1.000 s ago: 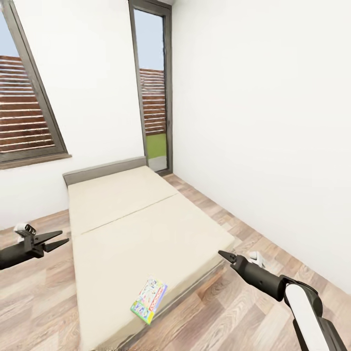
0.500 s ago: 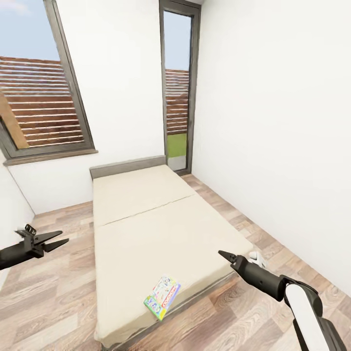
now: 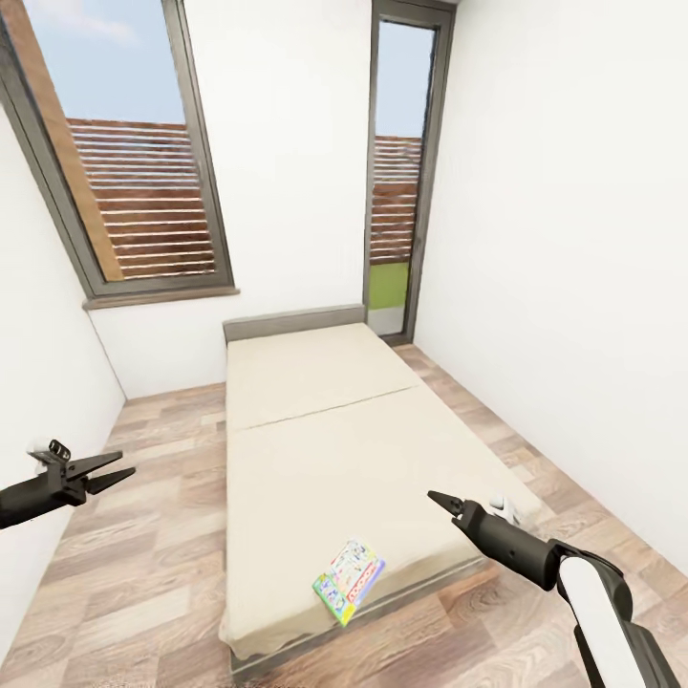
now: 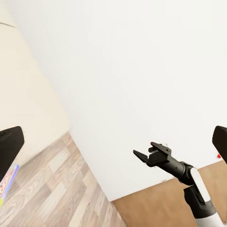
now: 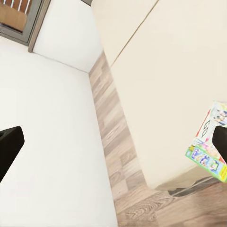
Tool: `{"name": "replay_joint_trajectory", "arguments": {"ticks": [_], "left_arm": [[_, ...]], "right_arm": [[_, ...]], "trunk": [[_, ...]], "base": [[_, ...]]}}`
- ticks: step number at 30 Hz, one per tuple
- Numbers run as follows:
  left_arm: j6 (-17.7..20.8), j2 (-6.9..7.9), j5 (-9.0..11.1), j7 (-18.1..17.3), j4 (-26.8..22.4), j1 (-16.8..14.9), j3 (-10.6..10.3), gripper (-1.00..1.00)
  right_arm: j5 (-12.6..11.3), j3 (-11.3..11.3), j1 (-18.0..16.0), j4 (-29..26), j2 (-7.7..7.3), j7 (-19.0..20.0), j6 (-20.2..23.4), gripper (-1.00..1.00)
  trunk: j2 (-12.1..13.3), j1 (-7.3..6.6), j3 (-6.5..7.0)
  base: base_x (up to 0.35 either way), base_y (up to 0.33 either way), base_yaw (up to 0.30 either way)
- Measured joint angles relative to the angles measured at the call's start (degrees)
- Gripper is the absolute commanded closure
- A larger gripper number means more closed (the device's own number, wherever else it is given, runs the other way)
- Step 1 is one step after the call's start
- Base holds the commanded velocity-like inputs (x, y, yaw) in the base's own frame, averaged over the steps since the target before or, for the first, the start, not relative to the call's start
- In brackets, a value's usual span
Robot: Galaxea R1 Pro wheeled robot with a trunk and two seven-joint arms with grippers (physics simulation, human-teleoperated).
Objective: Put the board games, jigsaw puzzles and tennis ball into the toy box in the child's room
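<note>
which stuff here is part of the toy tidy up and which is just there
Part of the job:
- board game, lying flat near the bed's foot edge
- bed, which it lies on

Just there:
- large window
- narrow glass door
- wood-plank floor
- white walls

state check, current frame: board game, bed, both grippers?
board game: lying flat on the bed near its foot edge, not held
bed: cream cover flat, carrying one game box
left gripper: open, empty, over the floor beside the bed
right gripper: fingers apart, nothing held, over the bed's corner
</note>
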Motion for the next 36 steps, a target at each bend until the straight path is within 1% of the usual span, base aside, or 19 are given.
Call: {"name": "replay_joint_trajectory", "arguments": {"ticks": [11, 27, 30, 35, 36], "left_arm": [[0.00, 0.00, 0.00, 0.00, 0.00, 0.00, 0.00, -1.00], [0.00, 0.00, 0.00, 0.00, 0.01, 0.00, 0.00, -1.00], [0.00, -0.01, 0.01, 0.01, 0.02, -0.01, -0.03, -1.00], [0.00, -0.02, -0.03, 0.00, 0.01, -0.02, -0.02, -1.00], [0.32, -0.34, 0.30, 0.00, 0.02, -0.35, 0.30, -1.00]], "right_arm": [[-0.01, 0.00, 0.00, -0.02, 0.01, 0.00, 0.01, -1.00], [0.00, 0.10, 0.00, -0.02, 0.06, -0.03, 0.01, -1.00], [-0.01, 0.04, 0.01, -0.01, 0.06, -0.03, 0.02, -1.00], [-0.02, 0.06, 0.02, 0.01, 0.06, -0.04, 0.01, -1.00], [0.33, 0.37, -0.31, 0.33, -0.26, 0.29, -0.31, -1.00]], "trunk": [[0.00, 0.00, 0.00], [0.00, 0.00, 0.00], [0.00, 0.00, 0.00], [0.01, 0.00, 0.00], [-0.02, -0.01, 0.00]], "base": [[0.000, -0.017, 0.290], [0.000, -0.158, 0.290], [0.000, -0.165, 0.183], [0.000, -0.147, 0.050], [0.000, 0.000, 0.000]]}}
